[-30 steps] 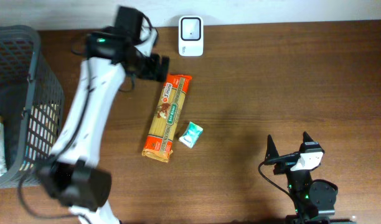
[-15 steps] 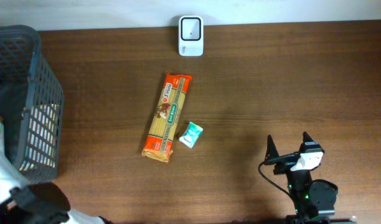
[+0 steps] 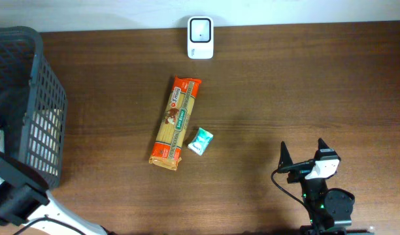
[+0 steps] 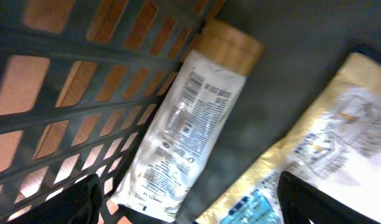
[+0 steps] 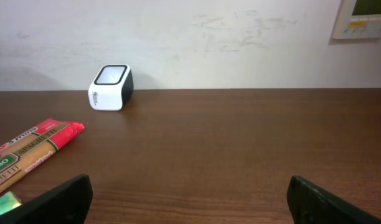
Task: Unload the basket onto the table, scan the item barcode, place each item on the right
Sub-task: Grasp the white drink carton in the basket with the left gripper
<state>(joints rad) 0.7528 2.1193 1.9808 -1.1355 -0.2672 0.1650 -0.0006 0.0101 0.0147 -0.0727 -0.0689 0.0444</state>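
Note:
The white barcode scanner [image 3: 200, 38] stands at the table's far edge and also shows as the scanner [image 5: 111, 87] in the right wrist view. An orange spaghetti pack [image 3: 176, 122] and a small teal packet [image 3: 200, 141] lie mid-table. My left gripper [image 4: 190, 208] hangs open inside the basket, its fingers [image 4: 72, 202] wide apart above a white pouch [image 4: 190, 130] and a gold pack with a blue label [image 4: 302, 162]. It grips nothing. My right gripper [image 3: 303, 158] rests open at the front right with bare wood between its fingers [image 5: 340, 199].
The dark mesh basket [image 3: 30, 98] fills the left edge of the table; its slatted wall [image 4: 103, 74] rises close beside the white pouch. My left arm [image 3: 17, 192] shows at the front left corner. A wall runs behind the scanner.
My left arm has swung away from the spaghetti pack near the scanner, back to the front left corner and over the basket. The right arm and the table items have not moved.

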